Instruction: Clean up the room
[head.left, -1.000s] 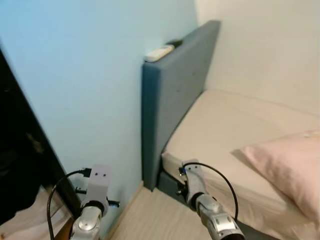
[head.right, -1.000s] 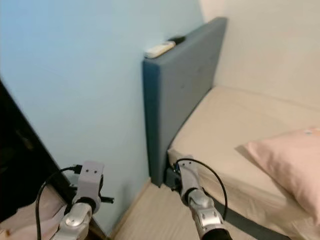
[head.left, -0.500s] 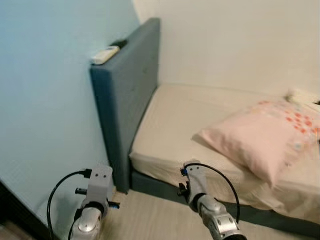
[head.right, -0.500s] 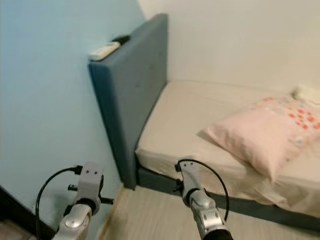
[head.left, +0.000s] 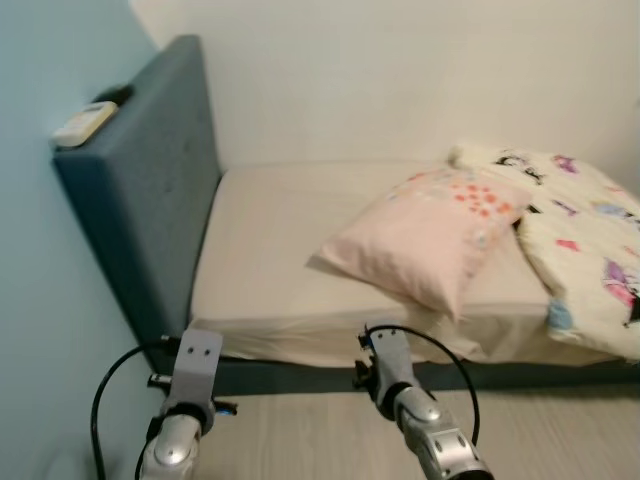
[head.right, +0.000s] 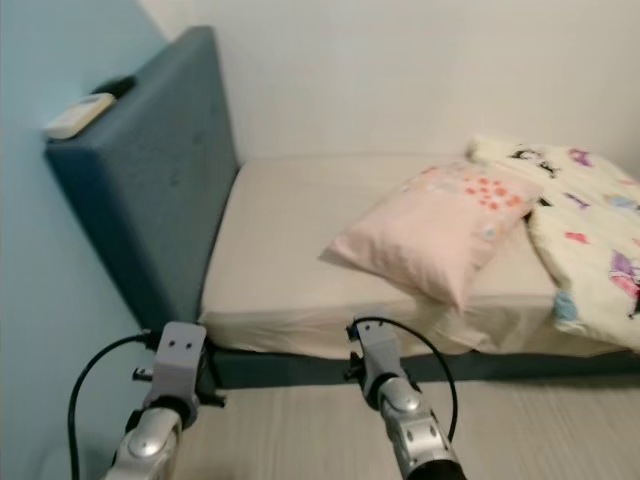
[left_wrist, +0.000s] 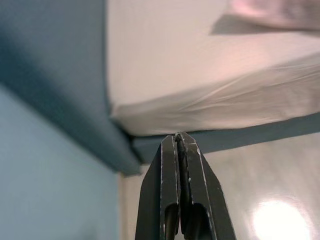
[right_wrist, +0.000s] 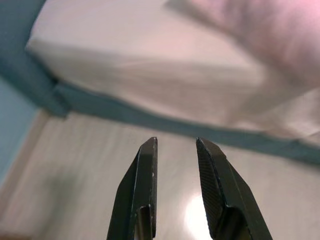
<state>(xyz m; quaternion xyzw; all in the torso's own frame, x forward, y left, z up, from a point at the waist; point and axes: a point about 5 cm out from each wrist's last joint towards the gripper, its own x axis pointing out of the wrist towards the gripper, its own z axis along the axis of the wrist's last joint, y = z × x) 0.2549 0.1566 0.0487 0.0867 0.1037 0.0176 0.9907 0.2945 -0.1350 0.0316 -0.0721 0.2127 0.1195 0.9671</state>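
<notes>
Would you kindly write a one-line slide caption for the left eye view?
Both arms raised before a bed with a pink pillow, a patterned quilt and a blue headboard.

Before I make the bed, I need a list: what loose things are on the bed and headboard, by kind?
Pillow: 1
Quilt: 1
White remote: 1
Dark item on the headboard, too small to identify: 1
Total: 4

Home bedroom: bed (head.left: 300, 260) with blue headboard (head.left: 140, 190), pink pillow (head.left: 425, 235), cartoon-print quilt (head.left: 590, 250), wood-look floor (head.left: 300, 440), pale blue wall (head.left: 40, 300).
</notes>
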